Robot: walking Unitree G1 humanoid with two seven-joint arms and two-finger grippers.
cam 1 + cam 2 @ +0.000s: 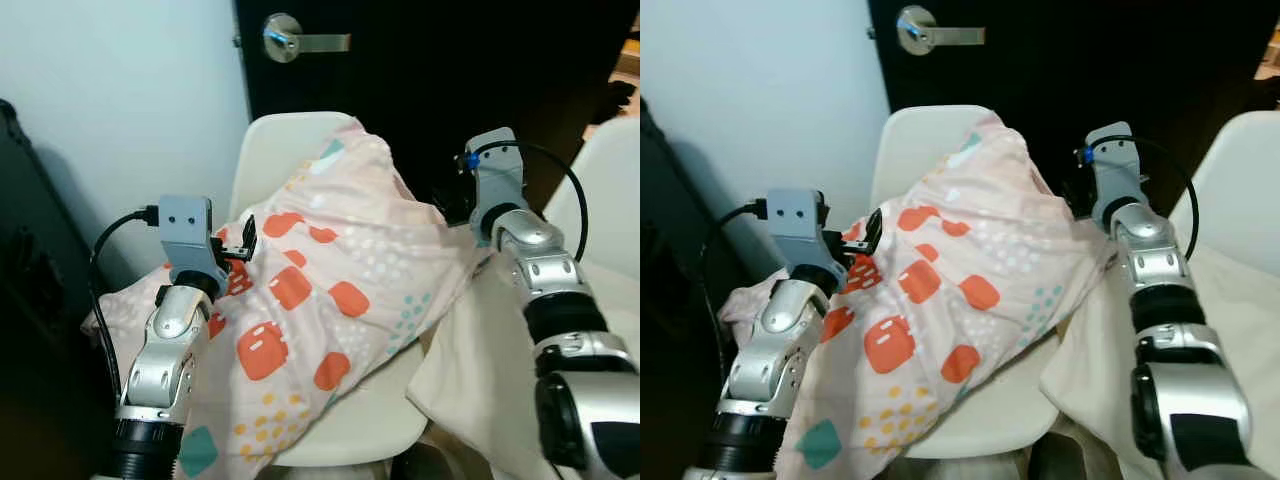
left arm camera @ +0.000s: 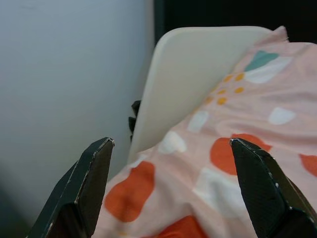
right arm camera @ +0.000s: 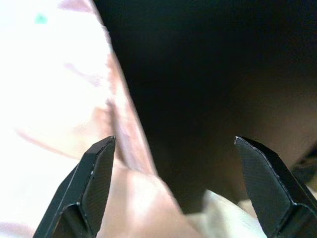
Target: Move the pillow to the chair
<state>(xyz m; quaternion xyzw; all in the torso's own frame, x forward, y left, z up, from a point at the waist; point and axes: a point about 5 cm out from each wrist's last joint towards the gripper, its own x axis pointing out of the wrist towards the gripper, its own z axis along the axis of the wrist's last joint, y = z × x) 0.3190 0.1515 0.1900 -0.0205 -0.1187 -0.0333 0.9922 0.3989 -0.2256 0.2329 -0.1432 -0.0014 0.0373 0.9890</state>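
A pink pillow [image 1: 330,280] with orange, teal and white patches lies across a cream chair [image 1: 275,150] and leans on its backrest. One corner of it hangs over the seat's front left. My left gripper [image 1: 247,240] sits at the pillow's left edge. In the left wrist view this gripper [image 2: 171,141] is open, with the pillow [image 2: 237,163] under the gap and the chair back [image 2: 193,74] beyond. My right gripper [image 1: 1072,195] is at the pillow's upper right edge. The right wrist view shows it [image 3: 174,139] open too, the pillow [image 3: 59,99] beside one finger.
Behind the chair are a dark door with a silver lever handle [image 1: 300,40] and a pale wall [image 1: 120,100]. A dark object [image 1: 30,280] stands at the far left. To the right stands a second white chair [image 1: 610,190] draped with a cream cloth [image 1: 480,360].
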